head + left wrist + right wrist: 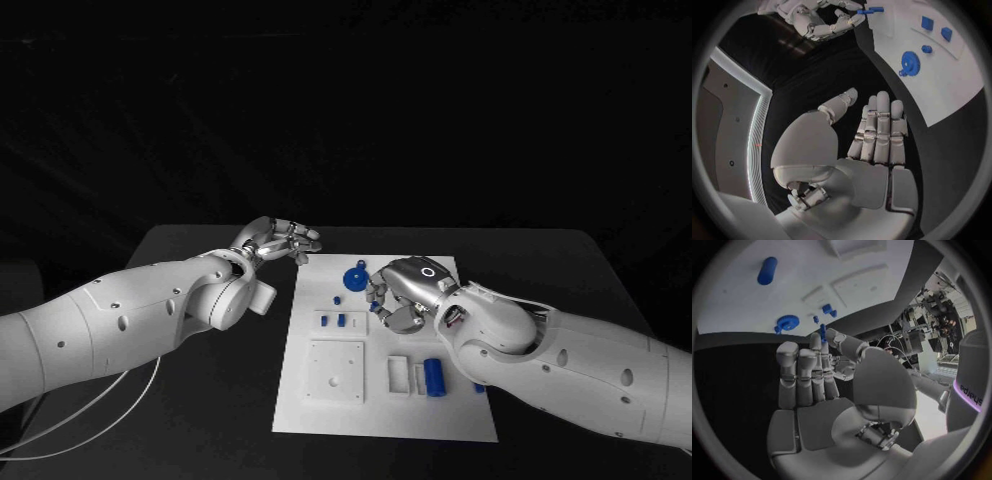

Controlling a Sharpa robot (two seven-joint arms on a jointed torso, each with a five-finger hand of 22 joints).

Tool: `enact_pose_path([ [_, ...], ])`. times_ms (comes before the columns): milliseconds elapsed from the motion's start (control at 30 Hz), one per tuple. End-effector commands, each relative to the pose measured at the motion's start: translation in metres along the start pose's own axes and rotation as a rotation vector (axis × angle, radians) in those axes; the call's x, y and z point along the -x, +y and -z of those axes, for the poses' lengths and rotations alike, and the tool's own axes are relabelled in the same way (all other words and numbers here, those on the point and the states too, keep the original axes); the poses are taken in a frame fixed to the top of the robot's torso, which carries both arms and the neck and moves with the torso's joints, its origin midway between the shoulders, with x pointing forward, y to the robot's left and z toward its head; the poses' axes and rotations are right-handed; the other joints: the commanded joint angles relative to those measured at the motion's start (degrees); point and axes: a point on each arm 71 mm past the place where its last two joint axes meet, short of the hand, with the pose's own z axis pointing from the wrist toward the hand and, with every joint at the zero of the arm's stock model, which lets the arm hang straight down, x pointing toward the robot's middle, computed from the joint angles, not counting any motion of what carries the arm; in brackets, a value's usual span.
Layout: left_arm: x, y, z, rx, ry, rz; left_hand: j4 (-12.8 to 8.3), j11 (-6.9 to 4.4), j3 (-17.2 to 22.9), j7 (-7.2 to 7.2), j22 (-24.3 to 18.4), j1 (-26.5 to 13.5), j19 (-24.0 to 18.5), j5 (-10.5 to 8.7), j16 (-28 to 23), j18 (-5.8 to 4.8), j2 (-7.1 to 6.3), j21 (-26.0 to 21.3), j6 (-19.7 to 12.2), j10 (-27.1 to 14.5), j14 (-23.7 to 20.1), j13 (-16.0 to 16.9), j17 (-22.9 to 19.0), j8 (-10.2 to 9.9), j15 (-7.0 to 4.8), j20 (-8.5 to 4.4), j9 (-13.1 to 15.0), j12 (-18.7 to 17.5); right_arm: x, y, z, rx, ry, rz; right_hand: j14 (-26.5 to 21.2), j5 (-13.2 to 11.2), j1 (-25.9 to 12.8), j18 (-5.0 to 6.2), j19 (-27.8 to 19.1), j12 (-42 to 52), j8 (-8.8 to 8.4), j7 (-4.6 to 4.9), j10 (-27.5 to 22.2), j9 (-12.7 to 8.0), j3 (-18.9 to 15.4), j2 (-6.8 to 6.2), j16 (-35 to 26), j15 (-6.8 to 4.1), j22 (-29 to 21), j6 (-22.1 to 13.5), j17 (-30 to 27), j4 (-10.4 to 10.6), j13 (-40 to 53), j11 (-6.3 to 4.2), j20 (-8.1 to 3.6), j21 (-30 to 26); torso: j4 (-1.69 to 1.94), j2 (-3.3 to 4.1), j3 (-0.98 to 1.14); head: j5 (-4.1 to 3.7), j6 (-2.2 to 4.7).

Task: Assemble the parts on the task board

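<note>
The right robot hand (826, 385) pinches what looks like a small blue peg (822, 332) above the white board (387, 400). The left robot hand (861, 150) hangs spread over the worktop (202, 420), holding nothing.

A black table (188, 400) with what may be white cable (87, 425) lying on it.

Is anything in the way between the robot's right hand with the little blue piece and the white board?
Nothing visible. The right hand pinches a small blue peg above the task board; the blue gear sits off to one side.
</note>
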Motion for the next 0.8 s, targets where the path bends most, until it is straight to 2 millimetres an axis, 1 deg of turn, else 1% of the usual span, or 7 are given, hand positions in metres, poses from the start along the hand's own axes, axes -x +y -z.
enact_pose_path([
  [33, -0.001, -0.003, -0.001, -0.014, -0.008, 0.007, 0.0, -0.01, -0.23, 0.22, 0.04, -0.31, -0.13, -0.31, -0.33, 0.98, 0.36, -0.37, 0.01, -0.36, 0.35, -0.04, 0.08, 0.23, 0.16, -0.15, -0.09, -0.12, -0.007, 0.007, -0.002, 0.035, 0.023, 0.047, 0.01, 0.06, -0.23, 5.4, -0.02, -0.03, 0.38, -0.18, 0.34, 0.05, 0.44, 0.24, -0.04, -0.23, 1.07, 0.37, -0.1, -0.01, 0.06, 0.11, -0.23, 0.25, 0.03, 0.02, -0.06, 1.06, -0.37],
  [67, -0.002, -0.004, -0.002, -0.015, -0.008, 0.007, 0.0, -0.01, -0.23, 0.22, 0.04, -0.31, -0.13, -0.31, -0.33, 0.98, 0.36, -0.37, 0.01, -0.36, 0.35, -0.04, 0.08, 0.23, 0.16, -0.15, -0.09, -0.12, -0.009, 0.01, -0.003, 0.041, 0.029, 0.052, 0.01, 0.06, -0.23, 5.4, -0.02, -0.03, 0.37, -0.18, 0.34, 0.05, 0.44, 0.24, -0.04, -0.23, 1.07, 0.37, -0.1, -0.01, 0.06, 0.11, -0.23, 0.25, 0.03, 0.0, -0.09, 1.3, -0.43],
  [233, -0.005, -0.005, -0.004, -0.02, -0.011, 0.007, 0.01, 0.0, -0.24, 0.21, 0.04, -0.33, -0.14, -0.32, -0.36, 0.97, 0.34, -0.39, 0.01, -0.36, 0.35, -0.04, 0.09, 0.25, 0.17, -0.14, -0.09, -0.11, -0.024, 0.023, -0.004, 0.07, 0.056, 0.057, 0.01, 0.07, -0.23, 5.4, -0.02, -0.04, 0.37, -0.18, 0.34, 0.05, 0.44, 0.24, -0.05, -0.23, 1.07, 0.37, -0.1, -0.01, 0.06, 0.11, -0.24, 0.26, 0.02, 0.06, 0.02, 2.26, -0.74],
  [333, -0.006, -0.006, -0.004, -0.022, -0.01, 0.007, 0.01, 0.0, -0.24, 0.21, 0.04, -0.33, -0.14, -0.32, -0.38, 0.97, 0.33, -0.4, 0.02, -0.36, 0.35, -0.04, 0.1, 0.26, 0.17, -0.14, -0.09, -0.11, -0.032, 0.03, -0.004, 0.081, 0.069, 0.053, 0.03, 0.09, -0.22, 5.41, -0.01, -0.05, 0.36, -0.18, 0.35, 0.05, 0.46, 0.27, -0.05, -0.24, 1.07, 0.36, -0.1, -0.02, 0.07, 0.11, -0.25, 0.26, 0.08, 0.03, 0.03, 2.93, -1.11],
  [500, -0.008, -0.007, -0.005, -0.024, -0.009, 0.008, 0.02, -0.01, -0.24, 0.2, 0.05, -0.32, -0.15, -0.32, -0.43, 0.96, 0.33, -0.43, 0.04, -0.34, 0.35, -0.03, 0.12, 0.29, 0.18, -0.13, -0.09, -0.08, -0.042, 0.038, -0.005, 0.093, 0.09, 0.052, 0.06, 0.11, -0.2, 5.41, 0.01, -0.08, 0.35, -0.17, 0.36, 0.04, 0.5, 0.3, -0.06, -0.24, 1.06, 0.35, -0.12, -0.05, 0.08, 0.11, -0.27, 0.27, 0.04, 0.07, 0.04, 4.16, -1.73],
  [700, -0.01, -0.008, -0.006, -0.022, -0.003, 0.011, 0.02, -0.01, -0.24, 0.2, 0.06, -0.31, -0.15, -0.32, -0.47, 0.96, 0.33, -0.45, 0.05, -0.35, 0.35, -0.03, 0.14, 0.32, 0.18, -0.13, -0.1, -0.07, -0.054, 0.041, 0.0, 0.097, 0.112, 0.055, 0.08, 0.14, -0.2, 5.41, 0.02, -0.11, 0.34, -0.17, 0.37, 0.03, 0.52, 0.31, -0.07, -0.24, 1.06, 0.35, -0.12, -0.08, 0.09, 0.11, -0.28, 0.28, 0.05, 0.04, 0.01, 4.5, -2.1],
  [800, -0.011, -0.008, -0.006, -0.022, -0.002, 0.012, 0.02, 0.0, -0.24, 0.2, 0.06, -0.31, -0.16, -0.32, -0.5, 0.96, 0.32, -0.46, 0.04, -0.35, 0.35, -0.03, 0.15, 0.32, 0.19, -0.12, -0.1, -0.07, -0.058, 0.043, 0.0, 0.1, 0.116, 0.055, 0.09, 0.15, -0.19, 5.41, 0.03, -0.12, 0.33, -0.17, 0.38, 0.02, 0.53, 0.31, -0.08, -0.24, 1.06, 0.35, -0.13, -0.11, 0.1, 0.11, -0.29, 0.29, -0.05, 0.07, 0.08, 4.75, -2.25],
])
